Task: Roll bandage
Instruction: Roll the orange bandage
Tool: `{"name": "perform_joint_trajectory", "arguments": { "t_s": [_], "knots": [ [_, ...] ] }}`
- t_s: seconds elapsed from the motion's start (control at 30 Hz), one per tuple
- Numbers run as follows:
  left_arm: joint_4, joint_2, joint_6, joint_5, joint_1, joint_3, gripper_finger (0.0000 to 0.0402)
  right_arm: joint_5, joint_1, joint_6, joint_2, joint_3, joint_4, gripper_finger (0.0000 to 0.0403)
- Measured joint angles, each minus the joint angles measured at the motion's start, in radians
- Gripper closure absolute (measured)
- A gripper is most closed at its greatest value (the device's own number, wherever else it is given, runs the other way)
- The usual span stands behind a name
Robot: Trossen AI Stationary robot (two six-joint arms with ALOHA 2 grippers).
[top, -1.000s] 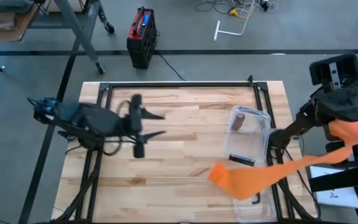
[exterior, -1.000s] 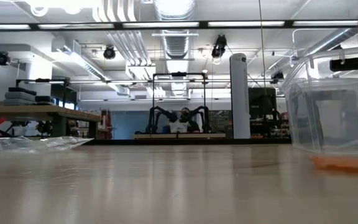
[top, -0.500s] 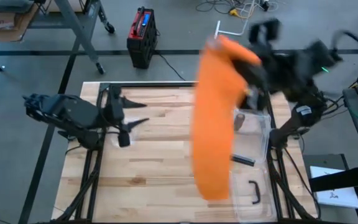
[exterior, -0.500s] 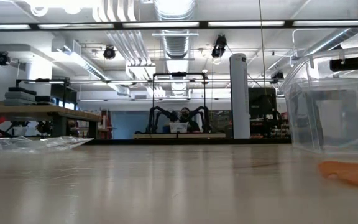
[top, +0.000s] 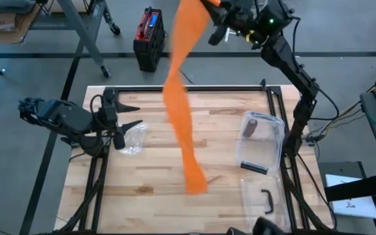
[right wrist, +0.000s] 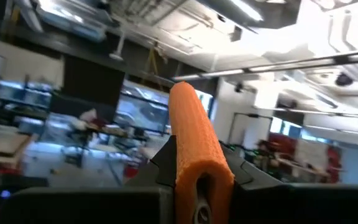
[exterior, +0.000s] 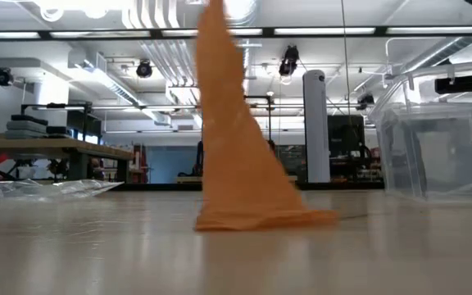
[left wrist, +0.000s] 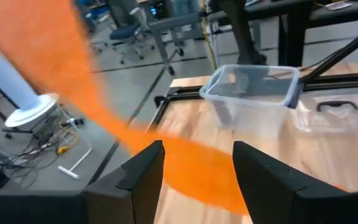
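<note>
Right gripper (top: 222, 14) was raised high above the table's far edge, jaws clamped on the top end of the orange bandage (top: 178, 104). In the right wrist view the bandage (right wrist: 194, 149) folded over between the dark fingers (right wrist: 161, 165), hiding the fingertips. In the high view its top was cut off by the frame edge and the gripper was motion-blurred, hard to make out.

The bandage hung unrolled as a long strip, with only its bottom end crumpled on the wooden table (top: 149, 183) near the middle; in the low view that end (exterior: 256, 215) lay on the tabletop and the strip rose out of frame.

Left gripper (top: 130, 115) was raised over the table's left side, jaws apart with nothing between them; in the left wrist view its fingers (left wrist: 140, 169) framed the blurred bandage (left wrist: 185, 168) farther off.

A crumpled clear plastic bag (top: 132, 139) lay just beside the left gripper. A clear plastic bin (top: 261, 143) stood at the right, with a dark item inside, too small to identify. Its lid (top: 261, 199) lay nearer, partly cut off.
</note>
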Motion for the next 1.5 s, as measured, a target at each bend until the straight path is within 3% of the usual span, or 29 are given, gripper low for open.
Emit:
{"name": "perform_joint_trajectory", "arguments": {
  "t_s": [0.17, 0.3, 0.5, 0.67, 1.0, 1.1, 1.2, 1.5],
  "knots": [
    [0.027, -0.035, 0.0, -0.055, 0.001, -0.036, 0.0216, -0.046, -0.005, 0.0, -0.018, 0.0, 0.055, 0.0359],
    [0.029, -0.041, 0.001, -0.072, 0.004, -0.017, 0.0208, -0.061, 0.062, 0.063, -0.041, 0.001, 0.14, 0.0359],
    [0.051, -0.03, 0.03, -0.074, 0.004, 0.02, 0.0207, -0.18, 0.208, 0.277, -0.051, 0.001, 0.238, 0.0359],
    [0.08, -0.007, 0.089, -0.077, 0.004, 0.07, 0.0218, -0.32, 0.394, 0.435, -0.059, 0.001, 0.345, 0.0359],
    [0.087, 0.083, 0.152, -0.088, 0.005, 0.184, 0.0211, -0.309, 0.799, 0.07, -0.083, 0.001, 0.373, 0.0359],
    [0.083, 0.109, 0.153, -0.088, 0.005, 0.201, 0.0206, -0.221, 0.871, -0.093, -0.079, 0.001, 0.369, 0.0359],
    [0.083, 0.128, 0.175, -0.088, 0.006, 0.216, 0.0205, -0.157, 0.898, -0.208, -0.088, 0.0, 0.409, 0.0359],
    [0.089, 0.146, 0.2, -0.09, 0.025, 0.231, 0.0216, -0.164, 0.899, -0.164, -0.135, 0.001, 0.388, 0.0359]
  ]
}}
